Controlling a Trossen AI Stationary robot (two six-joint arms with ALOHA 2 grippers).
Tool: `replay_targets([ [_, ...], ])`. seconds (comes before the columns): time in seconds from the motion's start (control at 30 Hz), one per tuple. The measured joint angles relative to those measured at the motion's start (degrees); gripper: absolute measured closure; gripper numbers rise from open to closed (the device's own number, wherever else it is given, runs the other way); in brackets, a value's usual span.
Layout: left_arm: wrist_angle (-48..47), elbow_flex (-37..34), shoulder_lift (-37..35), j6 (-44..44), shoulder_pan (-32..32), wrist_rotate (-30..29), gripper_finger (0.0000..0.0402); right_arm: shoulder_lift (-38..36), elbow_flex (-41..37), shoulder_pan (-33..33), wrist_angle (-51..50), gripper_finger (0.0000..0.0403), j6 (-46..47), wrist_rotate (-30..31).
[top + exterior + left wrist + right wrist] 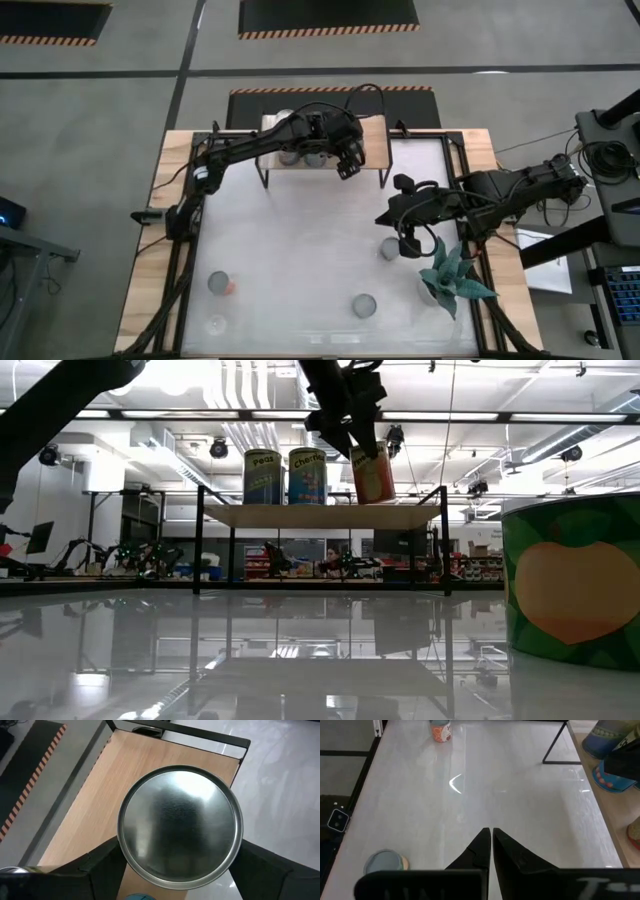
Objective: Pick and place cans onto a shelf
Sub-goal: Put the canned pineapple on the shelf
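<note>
My left gripper [347, 163] is over the right part of the light-wood shelf [372, 140] at the table's far edge, shut on a can with an orange-red label [373, 472]. The can's silver round end [180, 825] fills the left wrist view. Three more cans [263, 476] [308, 476] stand upright on the shelf board to its left. My right gripper [490, 836] is shut and empty over the table's right part, beside a can [389, 249] standing on the table. My left gripper pinches the can between its two fingers, on opposite sides of its wall near the top rim [121, 847]. The fingers come from above, slanting down. The can hangs tilted, its bottom [378, 498] just over the shelf board; whether it touches the board I cannot tell.
More cans stand on the white table at the near left [218, 284], [215, 325] and near middle [364, 306]. A potted plant [452, 278] stands at the near right, close to my right arm. A large green can [572, 585] stands close to the low camera.
</note>
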Motion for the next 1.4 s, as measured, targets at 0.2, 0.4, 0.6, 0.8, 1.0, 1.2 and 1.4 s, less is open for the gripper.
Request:
replay_targets([
  [0.2,0.01,0.00,0.00,-0.33,0.04,-0.02,0.0114,0.00,0.00,0.01,0.01,0.0394,-0.01,0.02],
  [0.4,0.19,0.00,0.00,-1.22,0.14,-0.02,0.0114,0.00,0.00,0.01,0.01,0.0394,-0.01,0.00],
  [0.6,0.12,0.00,0.00,-1.16,0.21,1.56,0.0113,0.00,0.00,0.01,0.01,0.0394,0.01,0.00],
  [0.8,0.15,-0.02,0.00,-0.83,0.22,2.95,0.0113,0.00,0.00,0.01,0.01,0.0394,0.00,0.01],
  [1.0,0.20,-0.04,0.00,-1.13,0.38,2.95,0.0113,0.00,0.00,0.01,0.01,0.0394,0.42,0.00],
  [1.2,0.23,-0.08,0.00,-1.46,0.78,2.95,0.0113,0.00,0.00,0.01,0.01,0.0394,0.54,0.00],
  [1.4,0.26,-0.09,0.00,-1.60,1.46,2.95,0.0113,0.01,0.00,0.01,0.01,0.0394,0.51,0.00],
])
